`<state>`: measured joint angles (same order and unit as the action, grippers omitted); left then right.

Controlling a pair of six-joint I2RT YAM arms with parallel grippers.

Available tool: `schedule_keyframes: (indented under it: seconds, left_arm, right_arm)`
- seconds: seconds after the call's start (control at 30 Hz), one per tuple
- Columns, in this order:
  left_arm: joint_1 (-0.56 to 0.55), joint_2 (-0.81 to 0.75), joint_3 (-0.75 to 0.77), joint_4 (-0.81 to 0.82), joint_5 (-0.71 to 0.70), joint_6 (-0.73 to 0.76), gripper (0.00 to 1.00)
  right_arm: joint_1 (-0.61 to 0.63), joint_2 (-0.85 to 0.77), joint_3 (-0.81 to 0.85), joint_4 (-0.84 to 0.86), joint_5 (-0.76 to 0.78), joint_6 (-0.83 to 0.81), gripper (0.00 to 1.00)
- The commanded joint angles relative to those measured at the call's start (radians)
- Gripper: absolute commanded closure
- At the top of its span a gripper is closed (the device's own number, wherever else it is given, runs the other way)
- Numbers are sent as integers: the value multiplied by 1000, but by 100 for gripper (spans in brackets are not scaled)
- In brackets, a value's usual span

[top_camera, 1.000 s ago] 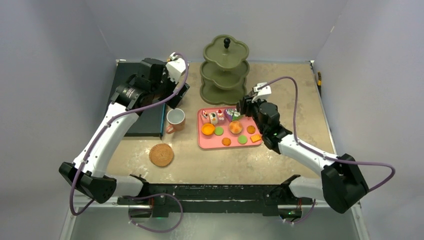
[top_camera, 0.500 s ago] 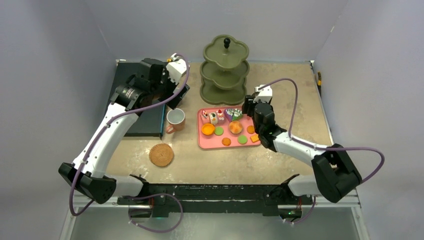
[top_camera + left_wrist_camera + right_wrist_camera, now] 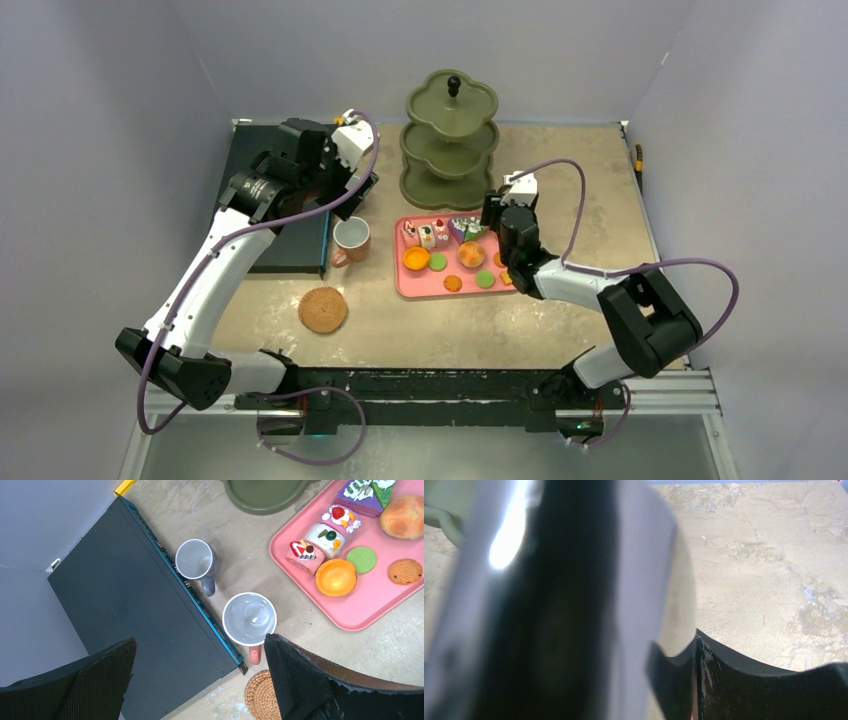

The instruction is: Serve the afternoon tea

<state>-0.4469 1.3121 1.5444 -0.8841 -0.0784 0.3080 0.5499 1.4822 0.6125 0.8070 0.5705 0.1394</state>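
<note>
I am looking down on a mottled beige surface (image 3: 590, 180). A dark flat slab (image 3: 130, 605) with a blue edge is lying at 9 o'clock. A grey mug (image 3: 196, 560) and an orange mug (image 3: 249, 618) are standing just beside that edge, the grey one at the orange one's 11 o'clock. A woven coaster (image 3: 322, 309) is sitting at 7 o'clock, a pink tray (image 3: 367, 600) is resting near the centre, and an olive tiered stand (image 3: 450, 150) is standing at 12 o'clock.

1. Your left pincer (image 3: 199, 647) hangs wide open over the black box's (image 3: 125, 595) edge.
2. The orange mug (image 3: 249, 619) stands upright just beside that edge, grey mug (image 3: 196, 560) near it.
3. Sweets (image 3: 336, 577) sit on the pink tray (image 3: 372, 600); a woven coaster (image 3: 260, 697) lies near the orange mug's handle.
</note>
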Motion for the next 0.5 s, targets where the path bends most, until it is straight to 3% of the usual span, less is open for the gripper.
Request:
schedule_keyframes:
  seconds: [0.0,0.27,0.47]
  left_arm:
    - [5,-30,6,12,1,18,1]
    - [5,-28,12,17,15,18,1]
    - [5,-31,16,6,20,18,2]
  right_arm:
    - [2,-13,12,27,84,-17,37]
    - [2,-81,-17,-28,93,11,37]
    - [2,-24,4,-39,90,51,38]
